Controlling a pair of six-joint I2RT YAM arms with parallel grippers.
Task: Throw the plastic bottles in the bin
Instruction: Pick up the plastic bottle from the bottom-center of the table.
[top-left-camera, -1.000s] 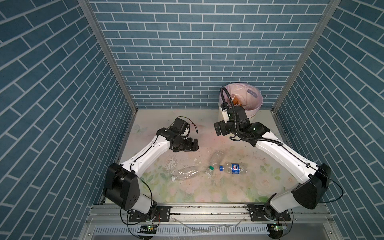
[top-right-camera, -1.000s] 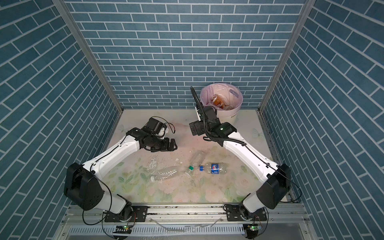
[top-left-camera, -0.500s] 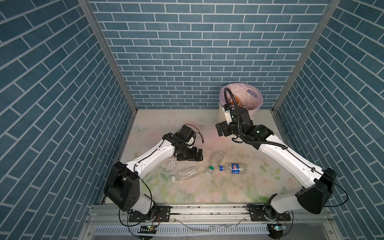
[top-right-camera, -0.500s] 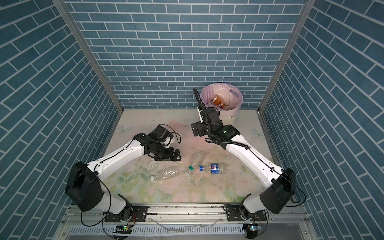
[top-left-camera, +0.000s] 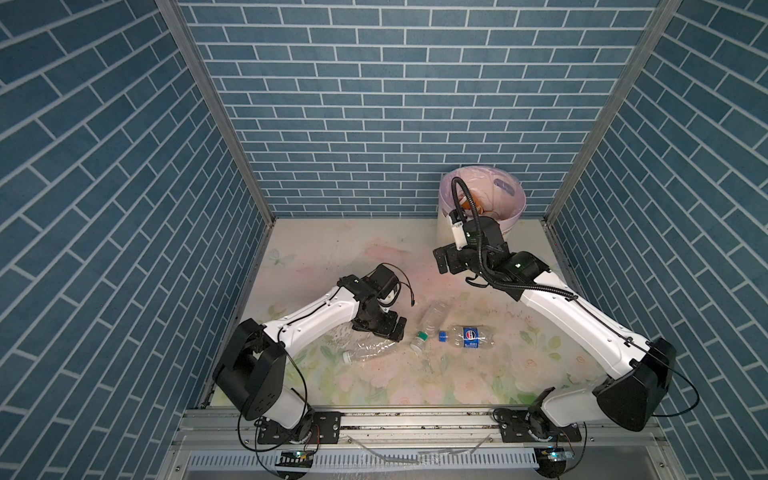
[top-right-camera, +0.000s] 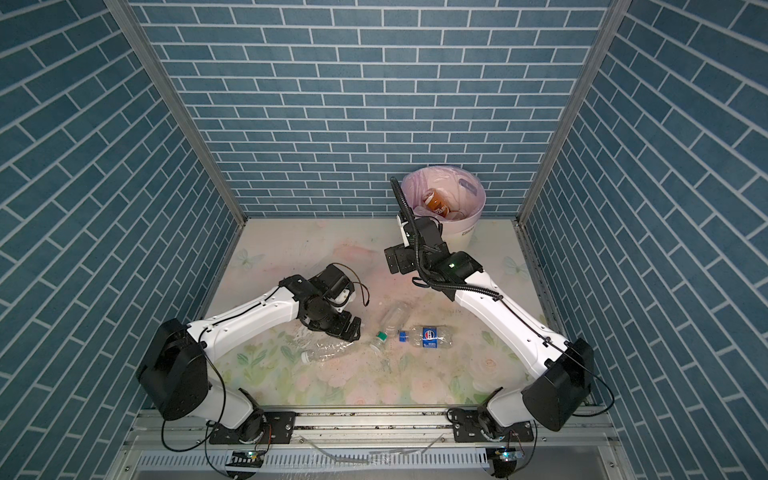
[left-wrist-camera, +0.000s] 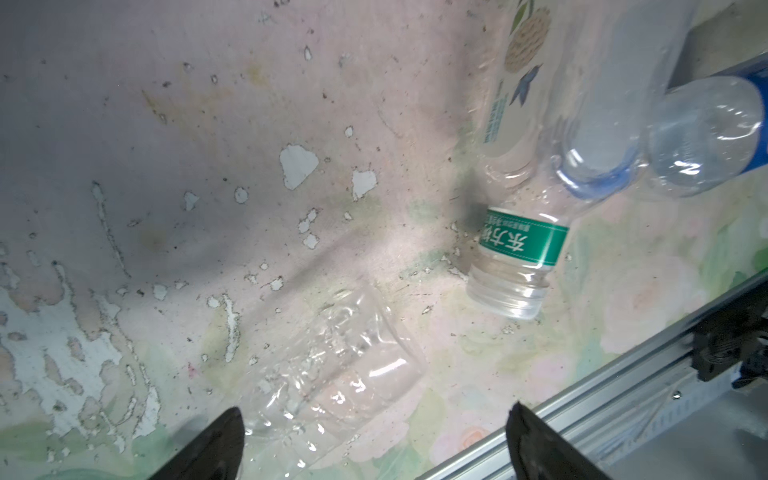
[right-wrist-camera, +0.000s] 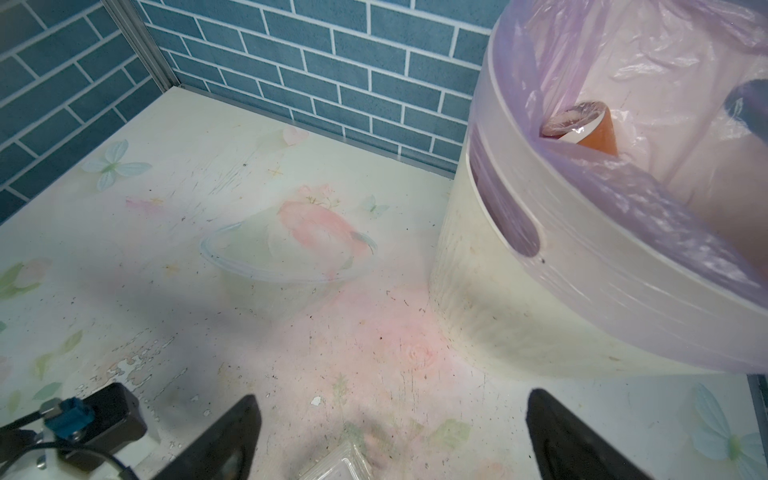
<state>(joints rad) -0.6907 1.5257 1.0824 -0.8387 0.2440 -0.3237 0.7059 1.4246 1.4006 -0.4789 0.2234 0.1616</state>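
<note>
Three clear plastic bottles (top-left-camera: 432, 318), round cream bin (top-right-camera: 462, 233)

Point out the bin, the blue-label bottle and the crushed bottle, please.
bin (top-right-camera: 463, 235): in a top view, on its front wall.
blue-label bottle (top-left-camera: 470, 335): in a top view, on its label.
crushed bottle (left-wrist-camera: 340, 365): in the left wrist view, on its clear body.
</note>
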